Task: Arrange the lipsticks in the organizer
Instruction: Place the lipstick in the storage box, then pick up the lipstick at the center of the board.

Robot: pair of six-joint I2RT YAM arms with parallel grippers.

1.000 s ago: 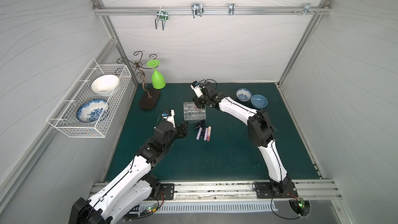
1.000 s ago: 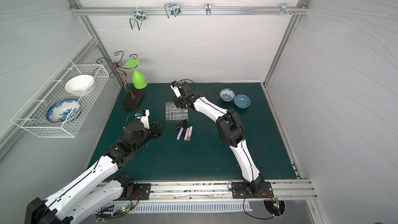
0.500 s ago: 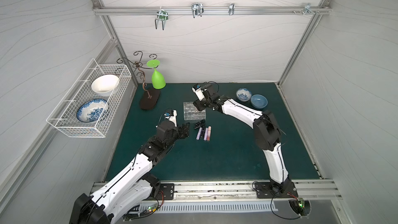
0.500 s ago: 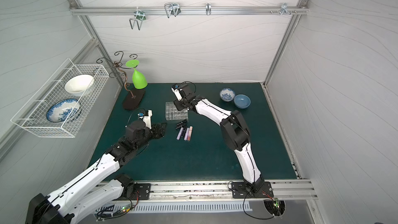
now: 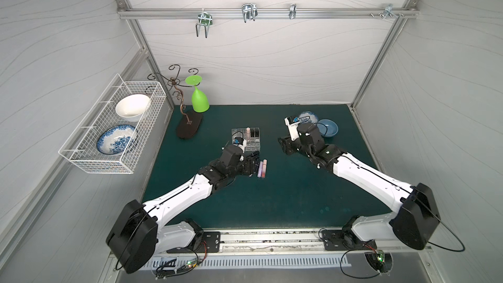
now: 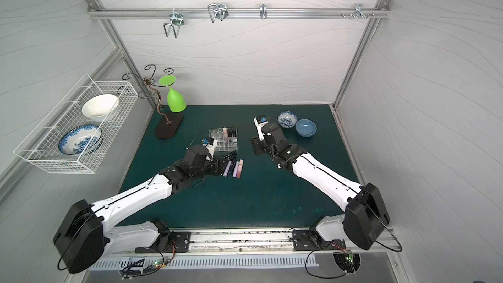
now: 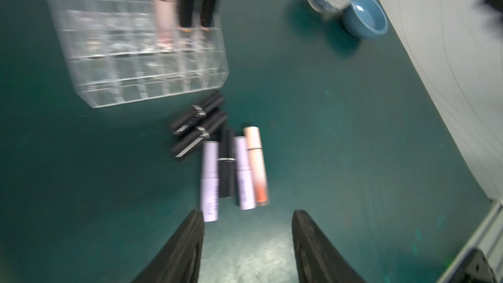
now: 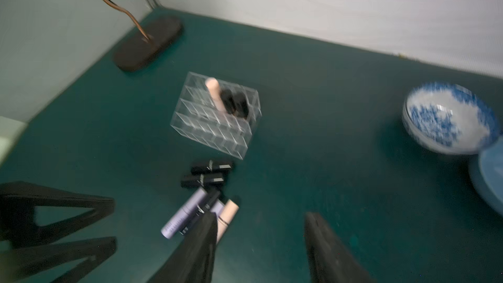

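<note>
Left wrist view: left gripper (image 7: 248,215) gaping, empty — lipsticks (image 7: 243,172) just ahead of it, lying near-to-far — right gripper (image 5: 283,147) farther.

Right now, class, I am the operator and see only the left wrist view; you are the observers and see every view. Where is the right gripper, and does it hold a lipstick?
Observer: The right gripper is open and empty. It is off to the right of the organizer, apart from it.
Operator: Is anything at the far left corner of the mat?
Observer: A stand, with a green glass hanging upside down from it.
Operator: And on the left wall?
Observer: A white wire basket holding a white bowl and a blue-patterned dish.
</note>
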